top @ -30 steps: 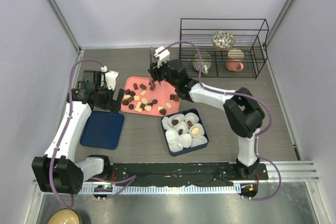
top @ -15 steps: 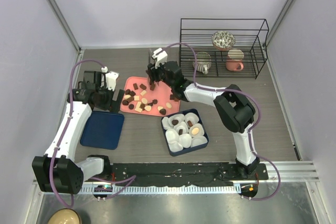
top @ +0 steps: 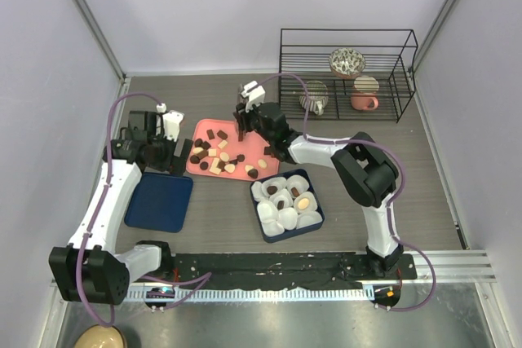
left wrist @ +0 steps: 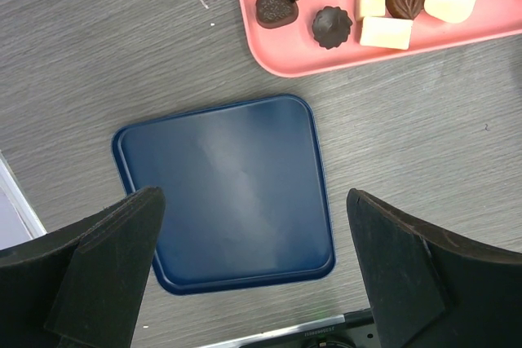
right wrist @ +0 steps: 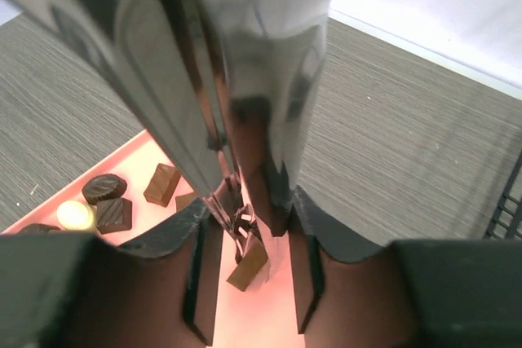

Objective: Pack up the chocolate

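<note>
Gently: squeeze evenly with right gripper (right wrist: pixel 253 283), closed on metal tongs (right wrist: pixel 245 63) pinching a tilted mid-brown chocolate block (right wrist: pixel 249 265) low over pink tray (top: pixel 254 138), upper centre. Lift straight, carry down-right to blue box (top: pixel 318 193), release into an empty paper cup (top: pixel 281 222). Leave left gripper (left wrist: pixel 253 201), fingers spread wide, hovering over blue lid (left wrist: pixel 220 160) at left.

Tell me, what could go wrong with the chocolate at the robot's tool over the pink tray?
The brown piece sits tilted between the right tool's tips; whether it is pinched firmly is unclear, so it might slip back onto the pink tray. Other chocolates lie close by and could get bumped. The paper cups in the blue box sit packed together, so a drop could miss.
</note>
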